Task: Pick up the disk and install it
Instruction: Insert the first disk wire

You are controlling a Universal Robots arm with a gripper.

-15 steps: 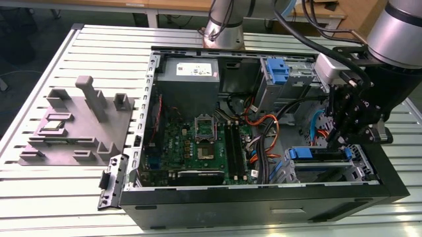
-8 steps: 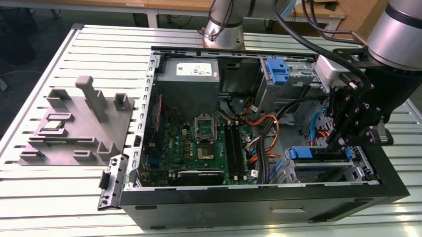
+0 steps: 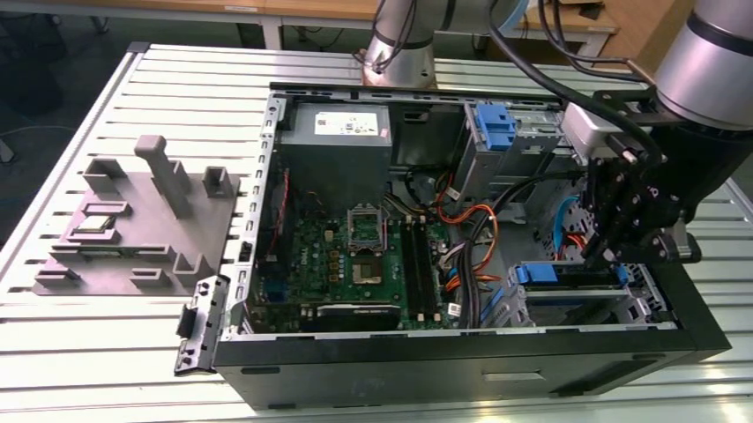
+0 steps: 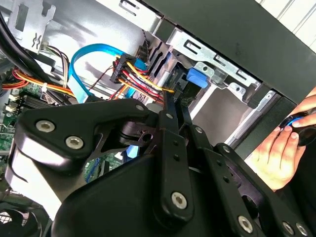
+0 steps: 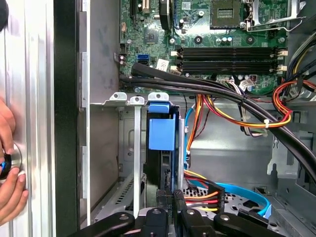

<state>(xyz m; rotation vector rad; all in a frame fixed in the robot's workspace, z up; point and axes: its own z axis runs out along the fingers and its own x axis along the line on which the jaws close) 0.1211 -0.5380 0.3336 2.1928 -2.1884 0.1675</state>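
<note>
Blue-railed disk (image 5: 161, 136) standing in bay.

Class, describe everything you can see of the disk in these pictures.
The disk stands on edge in the metal drive cage at the case's corner, seen end-on. Its visible end is blue plastic: a tab over a squarish plate, with a dark body behind. The gripper sits at its near edge, by red, yellow and black wires and a blue cable. In the exterior view, the blue end shows below the gripper.

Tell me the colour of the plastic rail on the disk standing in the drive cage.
Blue, clearest in the first wrist view on the disk.
</note>
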